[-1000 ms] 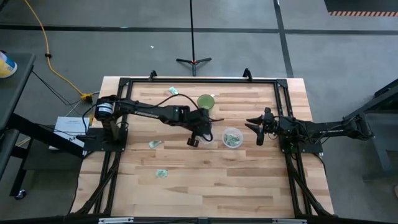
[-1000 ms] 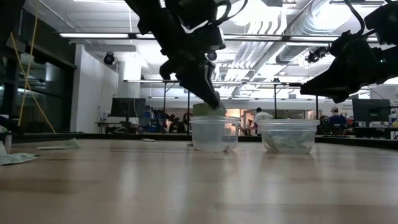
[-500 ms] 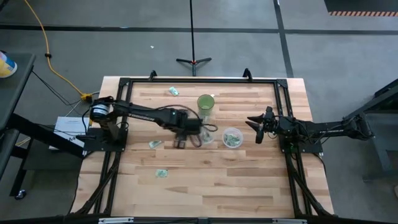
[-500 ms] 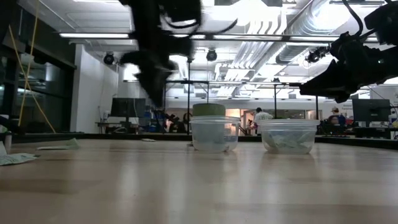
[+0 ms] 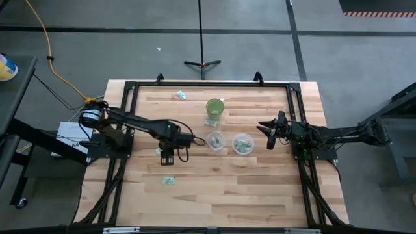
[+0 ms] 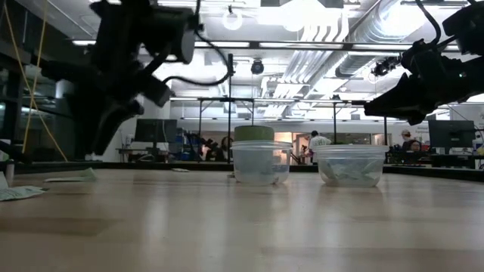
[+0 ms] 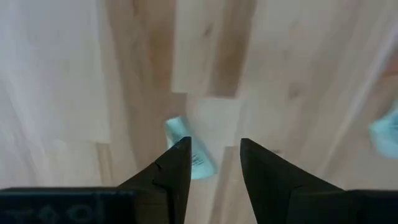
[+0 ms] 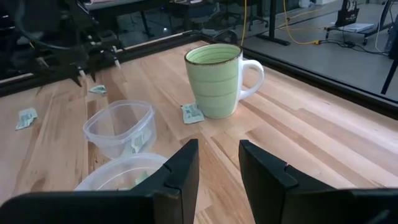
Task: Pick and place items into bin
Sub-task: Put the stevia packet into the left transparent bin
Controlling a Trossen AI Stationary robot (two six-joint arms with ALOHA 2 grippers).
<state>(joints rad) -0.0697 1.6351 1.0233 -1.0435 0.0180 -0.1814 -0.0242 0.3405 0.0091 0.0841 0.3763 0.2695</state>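
Left gripper (image 5: 165,156): hangs above the table left of centre, fingers parted by a narrow gap and holding nothing; in the left wrist view a packet shows partly between and behind its two dark fingers (image 7: 174,171).
Packet under left gripper (image 7: 189,149): lies flat on the boards, showing just past the fingertips in the left wrist view; in the high view it sits at about 10 o'clock of the gripper, close beside it.
Left arm (image 6: 121,72): in the low view it comes down at the left, well apart from the two tubs.
Packet at the front (image 5: 169,181): on the table at 6 o'clock of the left gripper, apart from it.
Packet at the back (image 5: 181,95): near the far rail, at 12 o'clock of the left gripper, well apart.
Left clear tub (image 5: 215,140): at 3 o'clock of the left gripper, near the middle of the table; a pale packet or two show inside in the right wrist view.
Right clear tub (image 5: 243,143): just beside the left tub, at its 3 o'clock, with several green-and-white packets inside.
Green cup (image 8: 216,79): upright at 12 o'clock of the left tub, handle towards the right side.
Packet by the cup (image 8: 192,112): flat on the wood, touching or almost touching the cup's base.
Right gripper (image 5: 270,132): waits in the air at 3 o'clock of the right tub, fingers slightly apart and empty.
Table (image 5: 260,195): pale wooden boards in a black frame.
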